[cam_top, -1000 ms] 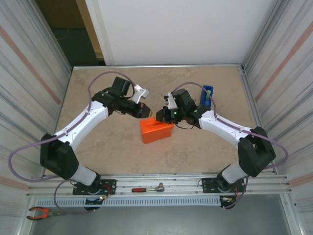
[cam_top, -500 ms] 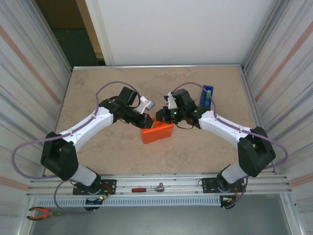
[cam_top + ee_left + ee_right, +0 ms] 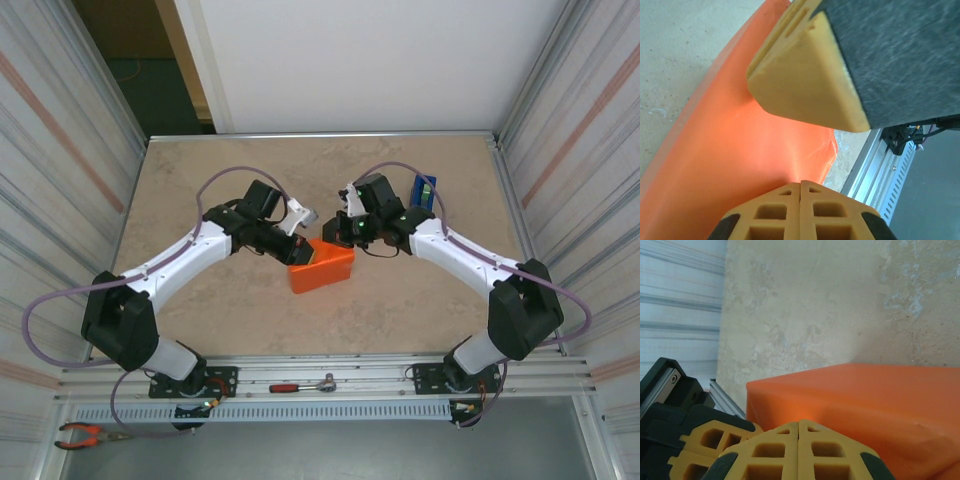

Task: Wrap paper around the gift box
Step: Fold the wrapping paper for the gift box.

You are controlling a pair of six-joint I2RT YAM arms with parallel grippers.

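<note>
The gift box is a squarish bright orange parcel in the middle of the table, fully covered by the paper. From the left wrist the paper shows as a smooth orange surface; from the right wrist I see the parcel's top and a folded corner. My left gripper is shut, its tips resting on the parcel's near-left top edge. My right gripper is shut too, its tips just over the parcel's far edge. The two grippers nearly touch; the right one's finger looms in the left wrist view.
A blue tape dispenser stands upright behind the right arm. A red-handled tool and pliers lie on the front rail. Metal walls close in both sides; tan tabletop stretches around the parcel.
My left gripper has swung in and down onto the parcel's left top. The right gripper has drawn back slightly toward the far edge, covering a little more of the tape dispenser.
</note>
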